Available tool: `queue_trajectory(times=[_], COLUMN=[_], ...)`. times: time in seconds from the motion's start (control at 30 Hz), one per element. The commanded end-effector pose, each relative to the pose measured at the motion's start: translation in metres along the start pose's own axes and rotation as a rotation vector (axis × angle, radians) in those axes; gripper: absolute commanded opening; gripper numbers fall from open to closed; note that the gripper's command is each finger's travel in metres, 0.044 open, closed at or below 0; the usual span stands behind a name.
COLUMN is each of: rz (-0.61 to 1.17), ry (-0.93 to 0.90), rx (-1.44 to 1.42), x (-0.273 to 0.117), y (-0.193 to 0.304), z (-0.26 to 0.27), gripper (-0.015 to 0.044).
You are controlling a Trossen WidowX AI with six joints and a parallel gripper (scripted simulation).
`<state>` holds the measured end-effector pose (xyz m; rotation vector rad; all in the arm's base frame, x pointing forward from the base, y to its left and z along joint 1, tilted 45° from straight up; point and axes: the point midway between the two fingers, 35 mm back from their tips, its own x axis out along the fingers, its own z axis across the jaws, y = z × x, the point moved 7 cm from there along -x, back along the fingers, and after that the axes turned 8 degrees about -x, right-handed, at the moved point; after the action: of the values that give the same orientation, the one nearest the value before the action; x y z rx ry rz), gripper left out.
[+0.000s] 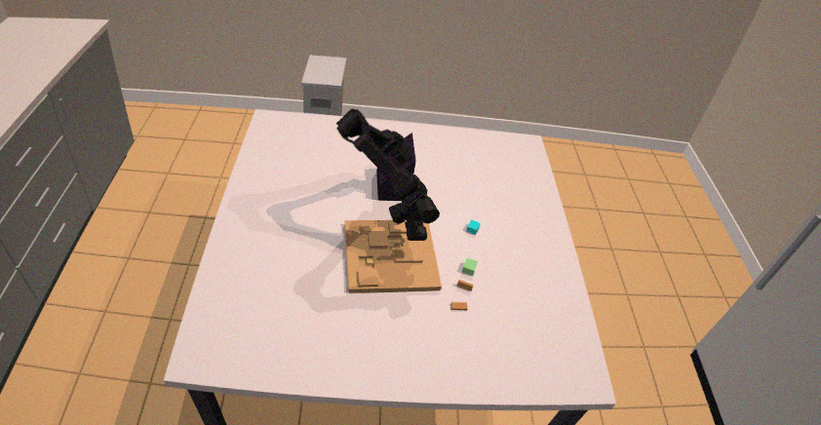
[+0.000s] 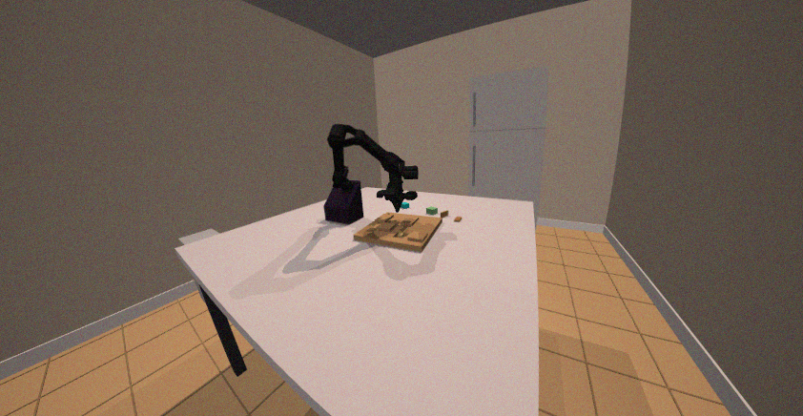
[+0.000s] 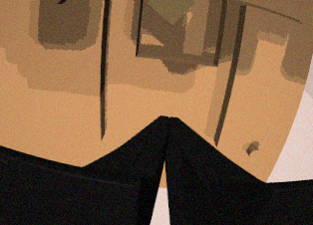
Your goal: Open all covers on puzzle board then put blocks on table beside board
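The wooden puzzle board lies flat on the table, partly in the arm's shadow. My gripper is shut and empty, above the board's edge nearest the arm base. In the wrist view an olive block sits inside a dark-edged rectangular recess, between two long dark rails. Which covers are open is hard to tell in the shadow. A cyan block, a green block and two brown blocks rest on the table beside the board, clear of it.
The brown blocks are one tilted piece and one flat piece, nearer the table's front than the green block. The arm base stands behind the board. A small knob shows on the board right of my fingertips.
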<state>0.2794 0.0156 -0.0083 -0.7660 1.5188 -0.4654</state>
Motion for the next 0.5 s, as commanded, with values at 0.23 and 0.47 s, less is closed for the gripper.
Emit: queue_trajectory(times=[0.23,0.47], rz=[-0.004,-0.005], ry=[0.003,0.003], rx=[-0.01,-0.01], x=[0.012,0.019], y=[0.0,0.0], z=[-0.002,-0.002], gripper=[0.0,0.0])
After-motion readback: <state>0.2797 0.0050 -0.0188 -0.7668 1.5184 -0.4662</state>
